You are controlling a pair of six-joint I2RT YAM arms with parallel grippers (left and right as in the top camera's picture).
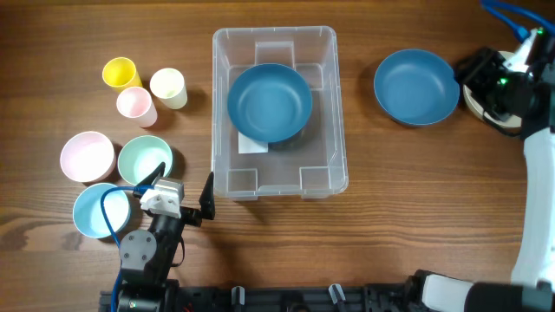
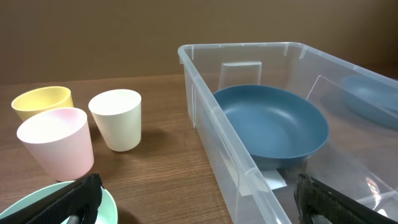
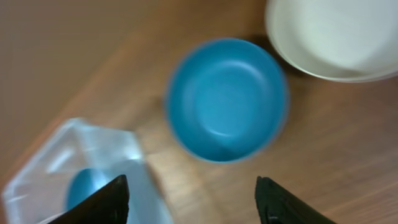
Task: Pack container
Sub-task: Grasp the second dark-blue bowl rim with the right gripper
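1. Hovering over the table's right side, the right gripper (image 3: 191, 190) has its fingers apart w/ nothing between them. The loose blue bowl (image 3: 227, 99) lies ahead of it, and the white bowl (image 3: 336, 37) is just beside that.
2. The container (image 1: 279, 178) sits mid-table w/ the packed blue bowl (image 1: 269, 102) already inside.
3. The left gripper (image 2: 198, 186) is also spread and empty, low by the container's near-left corner, next to the mint bowl (image 1: 145, 160).
4. Risk: an off-centre pinch on the loose blue bowl's thin rim, so it tilts or slips (right wrist view is blurred, so alignment is hard to judge).
5. Risk: the fingers clip the white bowl on approach, since it's so close.
6. Risk: the left arm nudges the container wall and shifts the drop spot.
7. Risk: the 2nd bowl lands crooked on the 1st and rocks.
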